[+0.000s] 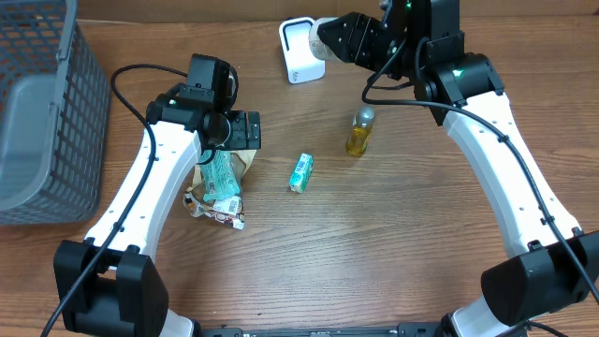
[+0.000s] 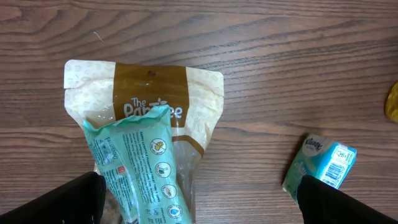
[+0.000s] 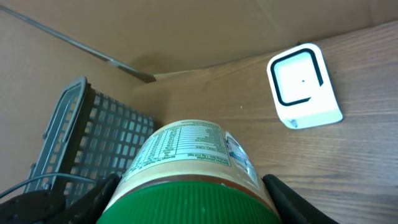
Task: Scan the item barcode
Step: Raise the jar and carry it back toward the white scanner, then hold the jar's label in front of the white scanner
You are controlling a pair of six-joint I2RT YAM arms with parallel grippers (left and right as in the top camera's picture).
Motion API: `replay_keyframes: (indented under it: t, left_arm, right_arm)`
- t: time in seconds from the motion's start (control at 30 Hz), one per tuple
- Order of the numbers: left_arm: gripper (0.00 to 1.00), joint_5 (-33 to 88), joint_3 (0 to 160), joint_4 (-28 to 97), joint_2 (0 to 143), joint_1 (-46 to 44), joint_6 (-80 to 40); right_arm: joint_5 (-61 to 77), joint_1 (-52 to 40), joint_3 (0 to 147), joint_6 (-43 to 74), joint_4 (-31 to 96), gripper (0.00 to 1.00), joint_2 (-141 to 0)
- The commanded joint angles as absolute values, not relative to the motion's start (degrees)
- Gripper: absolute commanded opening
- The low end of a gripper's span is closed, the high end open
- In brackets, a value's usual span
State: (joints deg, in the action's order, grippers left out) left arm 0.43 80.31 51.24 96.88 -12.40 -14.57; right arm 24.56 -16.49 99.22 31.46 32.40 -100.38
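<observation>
- Jar with a green lid is clamped in the right tool, held above the far edge of the counter.
- Its long axis runs straight out from the tool toward the white scanner, which is just beyond the jar's base and apart from it.
- The right arm is nearer; the label probably needs turning to the scanner face.
- Left tool has its jaws wide apart and empty over a pouch.

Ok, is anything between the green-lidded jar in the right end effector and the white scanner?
Nothing visible. The right end effector holds the green-lidded, paper-labelled jar close to the white box scanner with a black-rimmed window; only bare wooden table lies between them.
</observation>
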Motion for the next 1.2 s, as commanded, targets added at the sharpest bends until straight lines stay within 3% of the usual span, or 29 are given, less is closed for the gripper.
replay_keyframes:
  t: [0.0, 0.67, 1.17]
  left_arm:
    - [1.0, 0.7, 81.5, 51.2, 97.0, -12.8, -13.7]
    - [1.0, 0.7, 81.5, 51.2, 97.0, -12.8, -13.7]
    - [1.0, 0.7, 81.5, 51.2, 97.0, -12.8, -13.7]
  right_arm:
    - [23.6, -16.4, 101.3, 31.0, 30.6, 0.04, -98.4]
    - [16.1, -16.4, 101.3, 30.9, 27.7, 0.04, -98.4]
    - [14.1, -16.7, 101.3, 20.5, 10.9, 0.04, -105.3]
